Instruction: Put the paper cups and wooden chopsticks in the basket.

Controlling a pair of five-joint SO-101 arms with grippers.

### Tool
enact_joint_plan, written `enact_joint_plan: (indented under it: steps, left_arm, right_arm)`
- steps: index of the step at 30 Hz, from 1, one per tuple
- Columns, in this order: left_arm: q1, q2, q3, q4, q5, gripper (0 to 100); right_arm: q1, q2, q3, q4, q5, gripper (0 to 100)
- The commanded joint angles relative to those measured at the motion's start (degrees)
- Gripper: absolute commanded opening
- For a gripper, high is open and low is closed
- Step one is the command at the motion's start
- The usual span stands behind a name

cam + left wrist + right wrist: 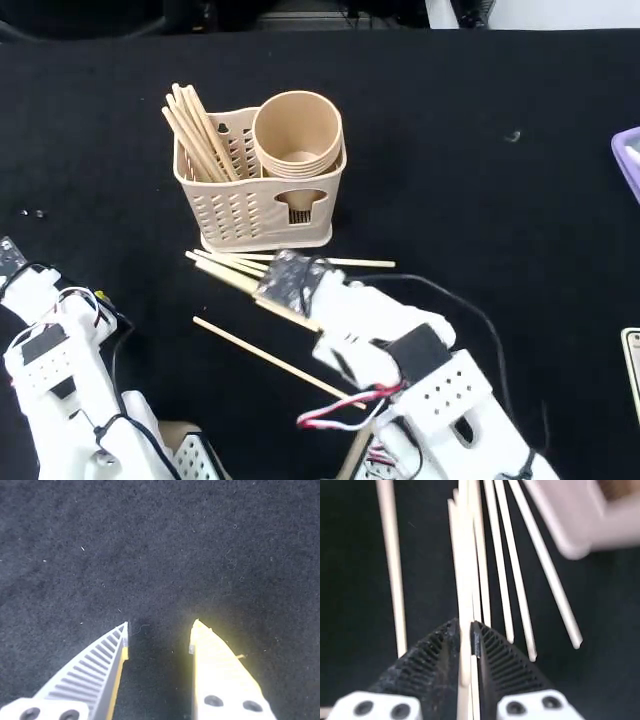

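Note:
A beige slotted basket (255, 210) stands at the back of the black table, with a stack of paper cups (297, 130) in its right half and several wooden chopsticks (195, 130) leaning in its left half. More chopsticks (225, 265) lie fanned on the table just in front of it, and one (270, 360) lies apart, nearer. My right gripper (466, 630) is just over the fan, shut on a chopstick (465, 580); the high view shows it (285, 285) close before the basket. At the near left my left gripper (159, 630) is open over bare cloth.
A purple container's edge (628, 160) pokes in at the far right, and a pale object (632, 370) sits lower on that side. The basket's corner (580, 520) is close beyond the right gripper. Open black cloth lies to the left and right of the basket.

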Motion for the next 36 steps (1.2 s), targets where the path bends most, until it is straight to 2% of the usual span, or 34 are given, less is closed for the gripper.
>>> enact_joint_plan:
  steps: [1,7,14,18,24,28,30,34,36]
  left_arm:
    - [0.66,-0.79,-1.45,-0.79,-0.09,21]
    - [0.66,-0.79,-1.36,-0.79,-0.09,21]
    - [0.66,-0.79,-1.36,-0.79,-0.09,21]
    - [0.66,-0.79,-1.36,-0.79,-0.09,21]
    - [0.57,-0.79,-1.36,-0.79,-0.09,21]
    - [0.57,-0.79,-1.45,-0.79,-0.09,21]
    - [0.57,-0.79,-1.45,-0.79,-0.09,21]
    - [0.57,-0.79,-1.45,-0.79,-0.09,21]
    - [0.57,-0.79,-1.45,-0.79,-0.09,21]
  right_arm:
    - [-7.74,-0.92,-9.36,4.4,-1.05,1.1]
    - [-8.7,-0.57,-5.41,4.48,-1.41,1.1]
    - [-6.95,4.53,6.55,-2.46,6.42,1.1]
    - [-1.85,12.0,6.55,-9.76,6.51,1.1]
    - [-1.41,26.15,5.85,-15.74,5.98,1.6]
    - [-1.49,30.46,3.47,-15.74,3.34,11.5]
    - [-2.46,30.64,2.51,-15.74,2.81,17.1]
    - [-8.79,30.99,0.04,-16.09,2.11,14.2]
    - [-11.34,31.16,-1.8,-16.44,-0.88,13.9]
